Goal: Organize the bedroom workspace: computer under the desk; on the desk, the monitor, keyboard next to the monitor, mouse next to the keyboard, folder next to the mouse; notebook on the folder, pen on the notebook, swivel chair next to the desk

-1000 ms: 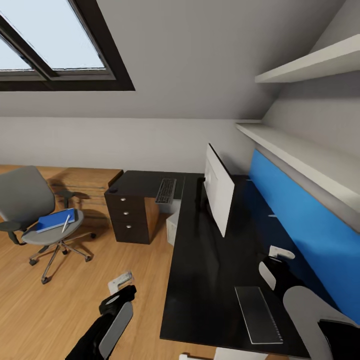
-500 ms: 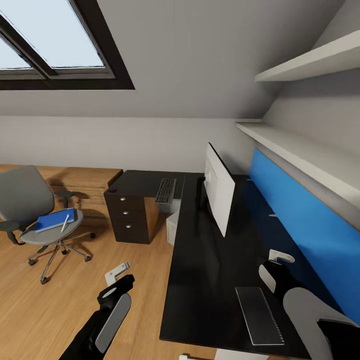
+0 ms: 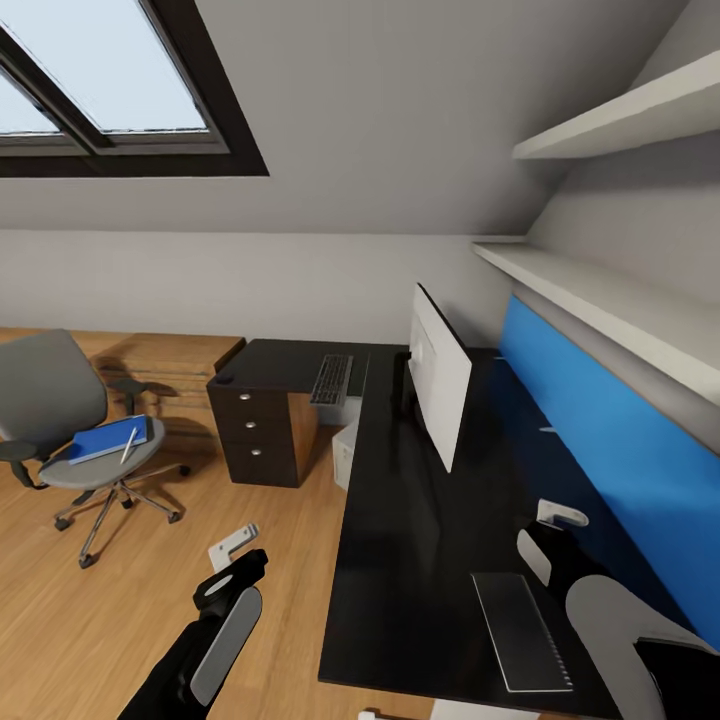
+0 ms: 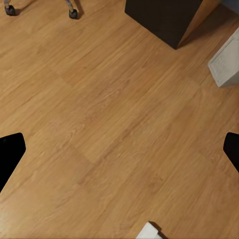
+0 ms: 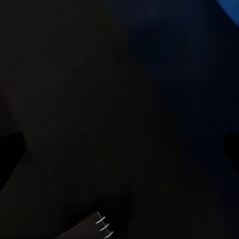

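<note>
Lying flat on the seat of the swivel chair: folder, bright blue, long axis running roughly toward the counter; pen, white, resting on top of it. Chair stands on the wooden floor, well apart from the counter's drawer end.

Notebook: flat on the counter near its front edge, close beside the right arm. Keyboard: on the counter's far wing, above the drawers. Monitor: upright at the inner corner. Computer: under the counter.

Left pincer: over bare floor, fingers spread, holding nothing; the folder lies ahead and to its left, making this the nearer arm, by judgement. Right pincer: over the counter top, spread, empty.

Change since the earlier frame: left pincer slightly higher in the view; the things unmoved.
</note>
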